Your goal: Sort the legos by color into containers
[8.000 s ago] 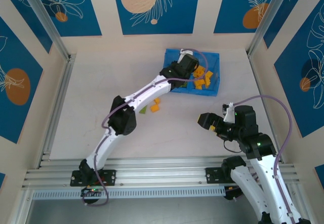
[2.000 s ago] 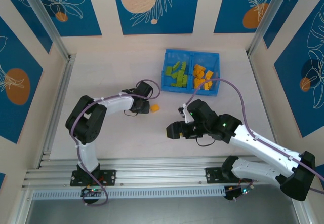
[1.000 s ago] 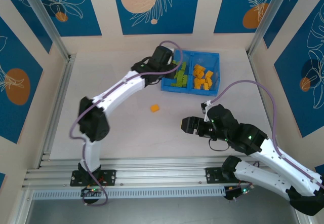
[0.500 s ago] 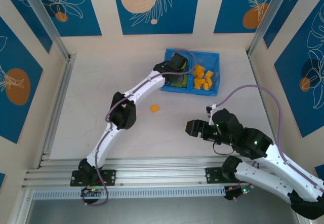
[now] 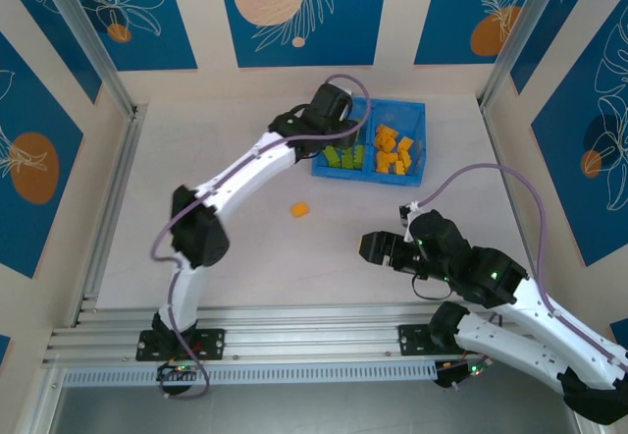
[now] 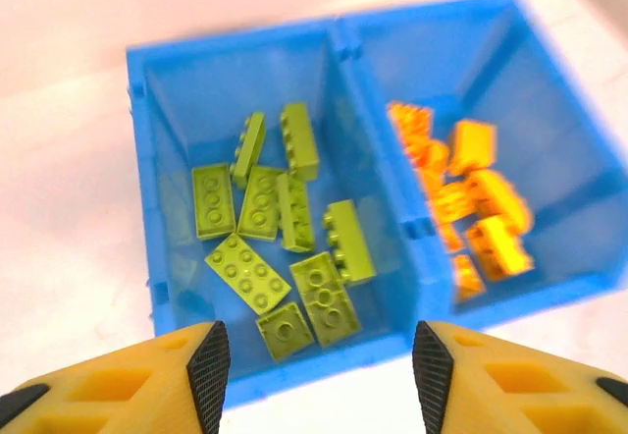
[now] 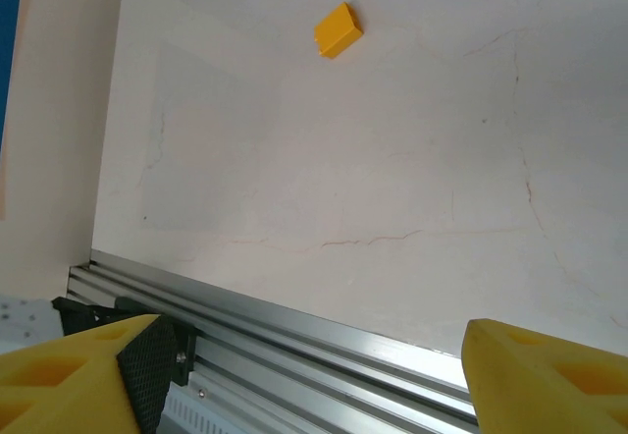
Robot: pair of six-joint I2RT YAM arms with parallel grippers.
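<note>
The blue bin (image 5: 419, 109) stands at the back of the table, split by a centre wall (image 6: 378, 169). Several lime green legos (image 6: 280, 228) lie in its left container (image 6: 142, 169) and several orange-yellow legos (image 6: 471, 208) in the right one. From above, the green legos (image 5: 343, 157) and the orange ones (image 5: 392, 149) show beside each other. My left gripper (image 6: 321, 355) hovers over the bin's near edge by the green side, open and empty; from above it (image 5: 329, 112) sits at the bin's left corner. One orange-yellow lego (image 5: 300, 209) (image 7: 338, 29) lies loose on the table. My right gripper (image 5: 371, 247) (image 7: 314, 355) hangs open and empty, right of that lego and nearer the front.
Aluminium rails (image 5: 314, 321) (image 7: 294, 326) run along the table's near edge, close under the right gripper. A slanted rail (image 5: 113, 198) borders the left side. Patterned walls close in the back and sides.
The left gripper swung over the bin's green side, opened wider, then drew back slightly left. The right arm pulled back a little toward its base, its jaws closing partway.
</note>
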